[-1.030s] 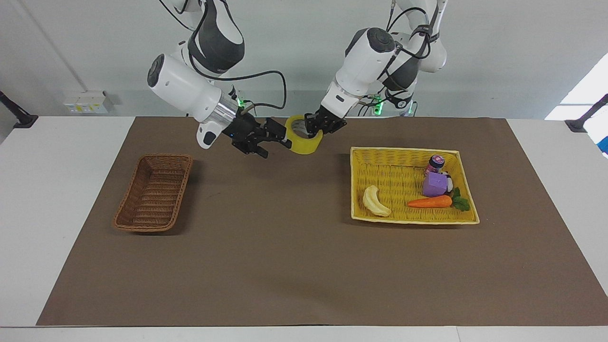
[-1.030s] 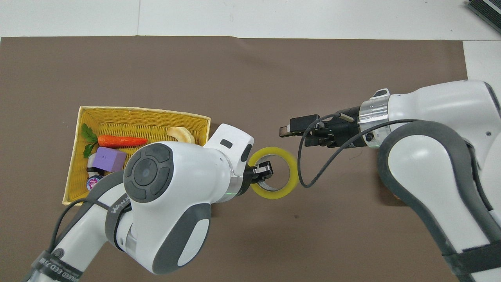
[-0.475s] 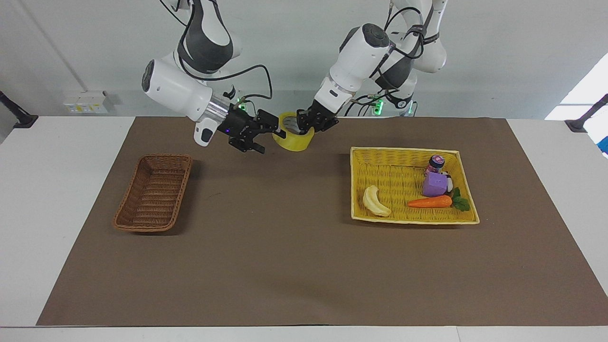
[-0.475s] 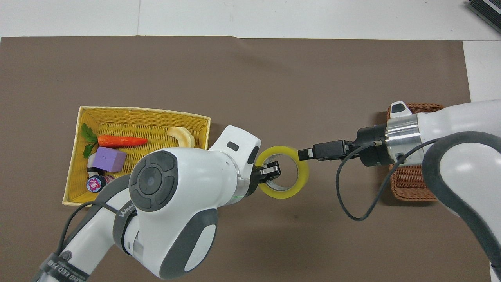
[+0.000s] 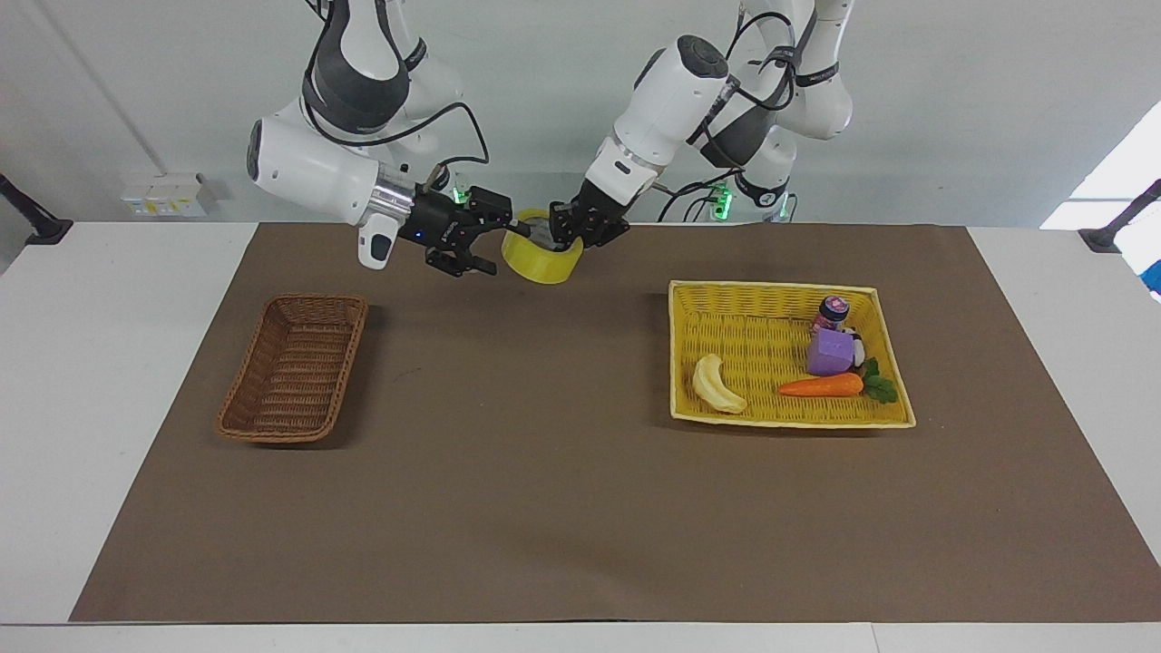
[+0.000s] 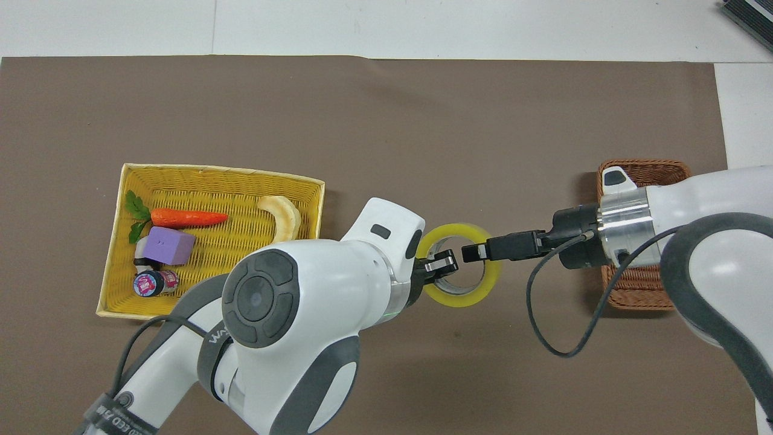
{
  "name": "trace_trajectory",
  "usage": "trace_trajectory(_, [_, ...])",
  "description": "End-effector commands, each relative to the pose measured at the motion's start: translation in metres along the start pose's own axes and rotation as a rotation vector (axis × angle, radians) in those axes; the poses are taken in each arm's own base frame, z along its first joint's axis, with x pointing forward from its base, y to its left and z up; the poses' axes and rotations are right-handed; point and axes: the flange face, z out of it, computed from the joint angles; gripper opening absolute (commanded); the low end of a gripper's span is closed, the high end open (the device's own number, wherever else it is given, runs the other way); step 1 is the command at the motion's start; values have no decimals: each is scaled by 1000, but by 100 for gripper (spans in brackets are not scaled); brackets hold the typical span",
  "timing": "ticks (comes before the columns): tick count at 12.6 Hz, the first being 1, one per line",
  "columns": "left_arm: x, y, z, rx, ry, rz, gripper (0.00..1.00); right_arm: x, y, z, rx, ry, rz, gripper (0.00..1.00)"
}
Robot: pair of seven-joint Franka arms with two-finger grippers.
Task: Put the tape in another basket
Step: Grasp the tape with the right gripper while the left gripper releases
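Tape [image 5: 541, 258] airborne in left tool [image 5: 570, 232], hole facing up.

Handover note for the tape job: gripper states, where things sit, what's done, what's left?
Left gripper: shut on the tape, pinching its wall, held in the air over the mat between the two baskets.
Right gripper: open, at the tape's rim on the side toward the right arm's end; not gripping.
Brown wicker basket: empty, at the right arm's end.
Yellow tray: at the left arm's end.
Done: tape lifted out of the tray.
Left: hand over to the right gripper, then drop in the brown wicker basket.
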Motion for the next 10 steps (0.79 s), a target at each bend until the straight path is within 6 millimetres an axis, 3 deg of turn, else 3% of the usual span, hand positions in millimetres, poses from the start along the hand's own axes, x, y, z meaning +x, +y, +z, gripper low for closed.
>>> trace_trajectory(1, [-1, 10, -3, -33, -1, -30, 0, -9, 2, -2, 21, 26, -20, 81])
trace_trajectory(3, [-1, 10, -2, -31, 0, -29, 0, -9, 3, -2, 14, 25, -33, 34])
trace_trajectory(4, [-1, 10, -3, -34, 2, -29, 0, -9, 3, -1, 8, 22, -34, 0])
trace_trajectory(5, [0, 11, -3, -40, 8, -28, 0, -8, 4, -2, 5, 23, -28, 0])
trace_trajectory(6, [0, 12, -5, -51, 14, -36, 12, -8, 5, -2, 3, 22, -25, 0])
trace_trajectory(7, [-3, 14, -4, -61, 18, -60, 49, -7, 6, -4, 3, 25, -24, 0])
trace_trajectory(8, [-6, 17, -8, -80, 28, -75, 66, -6, 6, -5, 1, 27, -23, 0])
trace_trajectory(9, [-6, 20, -14, -99, 40, -87, 100, -5, 7, -6, -5, 27, -23, 0])
trace_trajectory(10, [-6, 21, -21, -116, 49, -130, 100, -3, 10, -8, -10, 31, -16, 0])
